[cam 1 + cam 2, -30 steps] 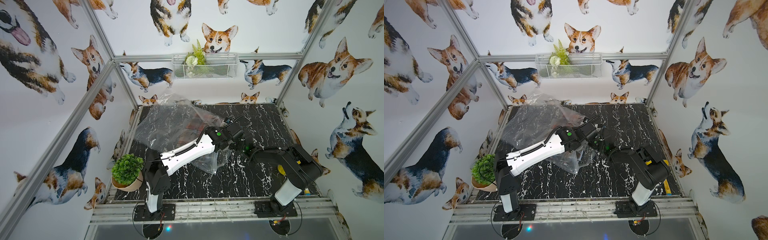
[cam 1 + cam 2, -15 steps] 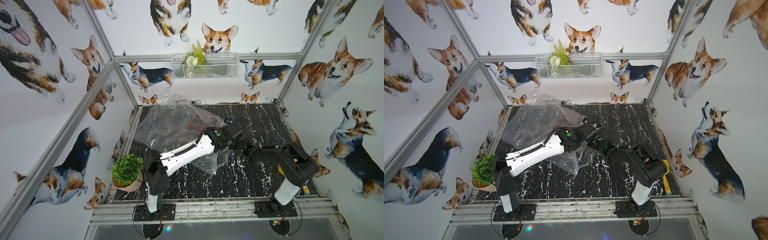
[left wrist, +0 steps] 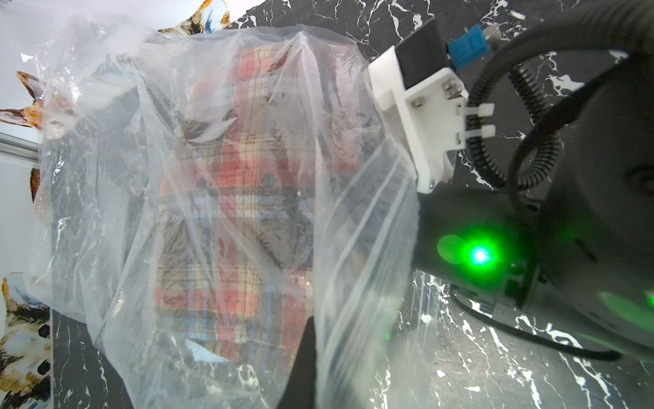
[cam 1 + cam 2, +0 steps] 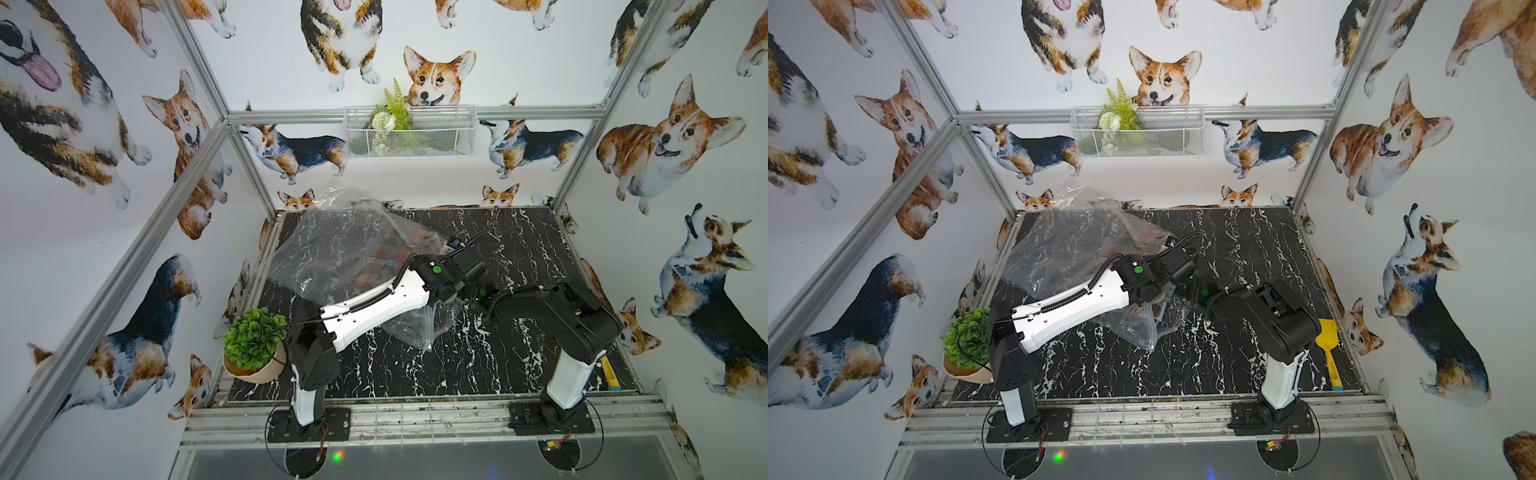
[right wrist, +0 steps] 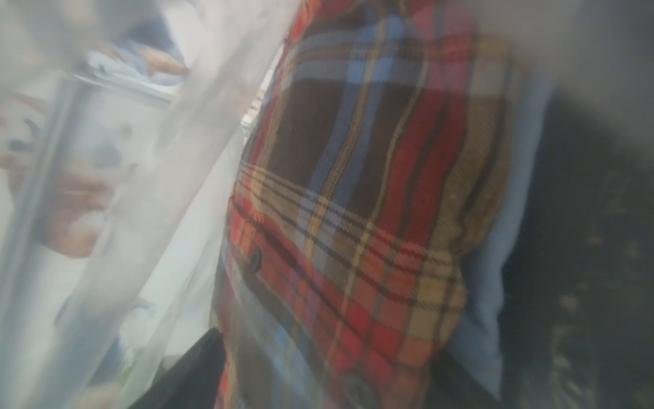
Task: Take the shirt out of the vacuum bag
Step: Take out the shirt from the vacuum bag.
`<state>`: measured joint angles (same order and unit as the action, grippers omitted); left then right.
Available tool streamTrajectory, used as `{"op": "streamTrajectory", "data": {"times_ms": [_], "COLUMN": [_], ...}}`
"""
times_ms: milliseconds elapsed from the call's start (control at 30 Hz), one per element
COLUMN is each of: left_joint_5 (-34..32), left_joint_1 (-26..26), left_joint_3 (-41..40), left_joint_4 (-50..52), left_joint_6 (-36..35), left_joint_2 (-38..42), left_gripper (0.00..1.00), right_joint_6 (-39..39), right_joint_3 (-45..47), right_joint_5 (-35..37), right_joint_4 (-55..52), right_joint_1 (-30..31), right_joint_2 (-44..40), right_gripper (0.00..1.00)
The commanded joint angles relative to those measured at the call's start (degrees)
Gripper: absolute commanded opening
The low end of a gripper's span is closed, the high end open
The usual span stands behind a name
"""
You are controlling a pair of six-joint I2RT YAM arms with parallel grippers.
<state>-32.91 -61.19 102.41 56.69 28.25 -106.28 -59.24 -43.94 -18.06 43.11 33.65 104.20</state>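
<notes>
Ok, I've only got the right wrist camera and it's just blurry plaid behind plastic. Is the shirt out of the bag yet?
Observer: No. The left wrist view shows the shirt inside the vacuum bag.
Operator: What's holding the bag?
Observer: The left gripper is shut on its film, next to the zip-seal edge.
Operator: Anything lying near the right arm?
Observer: Yes, a yellow shovel lies on the table beside it, toward the edge.
</notes>
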Motion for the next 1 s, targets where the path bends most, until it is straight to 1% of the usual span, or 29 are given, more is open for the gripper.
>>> {"op": "streamTrajectory", "data": {"times_ms": [0,100,167,233,300,400,433,500,633,733,900,933,967], "left_joint_5": [-0.3,0.2,0.5,0.6,0.6,0.5,0.5,0.6,0.6,0.8,0.7,0.6,0.5], "left_joint_1": [0.0,-0.1,-0.1,0.0,0.0,0.0,-0.1,0.0,0.0,0.0,0.2,0.2,0.2], "left_joint_3": [-0.1,0.1,0.0,-0.1,-0.3,-0.9,-1.2,-1.5,-2.1,-2.3,-2.8,-3.0,-3.0], "left_joint_4": [0.3,-0.1,-0.4,-0.7,-0.8,-1.2,-1.4,-1.6,-1.9,-2.0,-2.1,-2.1,-2.1], "left_joint_6": [1.1,1.4,1.6,1.8,1.9,2.0,2.0,2.1,2.2,2.6,2.7,2.8,2.8], "left_joint_2": [-0.1,-0.2,-0.2,-0.1,-0.1,0.3,0.5,0.6,0.8,1.0,1.4,1.5,1.6], "left_gripper": [0.0,0.0,0.0,0.0,0.0,0.0,0.0,0.0,0.0,0.0,0.0,0.0,0.0], "right_joint_6": [-3.3,-2.8,-1.0,-0.1,-0.9,-0.9,-1.2,-1.1,-1.1,-0.6,-0.2,0.1,0.4], "right_joint_3": [-1.3,-3.3,-4.8,-5.9,-6.3,-6.7,-6.5,-6.7,-6.6,-6.5,-6.3,-6.3,-6.3], "right_joint_5": [-1.4,-1.7,-0.5,0.1,-0.3,-0.5,-0.4,-0.5,-0.7,-1.0,-1.5,-1.6,-1.5], "right_joint_4": [3.3,1.5,-1.8,-3.1,-2.2,-2.7,-2.3,-2.6,-2.7,-2.8,-3.2,-3.6,-4.1], "right_joint_1": [0.3,1.1,1.7,2.2,2.1,2.2,2.1,2.1,2.1,2.1,2.0,2.1,2.0], "right_joint_2": [1.8,2.4,2.1,2.5,3.3,4.1,4.3,4.7,5.1,5.0,4.0,3.6,3.1], "right_gripper": [0.79,0.77,0.72,0.72,0.72,0.62,0.56,0.49,0.37,0.2,0.05,0.0,0.0]}}
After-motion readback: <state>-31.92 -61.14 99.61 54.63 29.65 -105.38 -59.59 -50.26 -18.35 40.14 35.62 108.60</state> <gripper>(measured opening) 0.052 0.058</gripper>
